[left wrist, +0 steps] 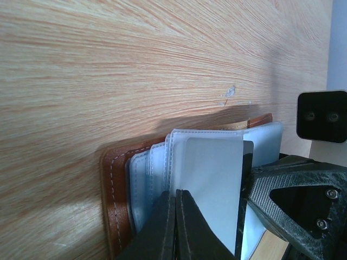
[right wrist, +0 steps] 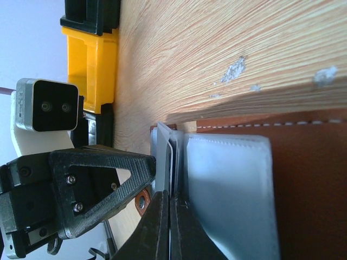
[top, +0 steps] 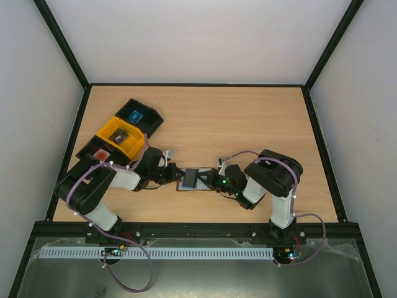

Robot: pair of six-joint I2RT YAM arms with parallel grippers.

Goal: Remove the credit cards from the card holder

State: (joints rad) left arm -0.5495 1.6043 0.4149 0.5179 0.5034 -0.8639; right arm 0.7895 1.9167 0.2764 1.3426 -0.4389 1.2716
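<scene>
Left gripper (left wrist: 174,225): fingers clenched tip to tip, set against a pale pocket leaf (left wrist: 209,179) of the card holder (left wrist: 115,189). Nothing shows between them.

Right gripper (right wrist: 168,230), at the card holder's opposite side: also clenched. Thin leaf edges (right wrist: 164,151) run down into the finger line (a nip on one seems likely; which one I cannot tell).

The card holder lies open and flat on the table (top: 248,124), between both grippers.

Progress, as judged: a dark, card-sized face shows on the leaf between the grippers.

Left of the card holder and farther back stand three bins in a row:
- Nearest: a black bin (top: 87,151) holding a red card (top: 100,155).
- Next: the yellow bin (top: 107,129) holding a dark grey card (top: 121,136).
- Farthest: a second black bin (top: 153,120) holding something blue (top: 135,115).

A card still seems to be in the holder. Taking it out is still left.
</scene>
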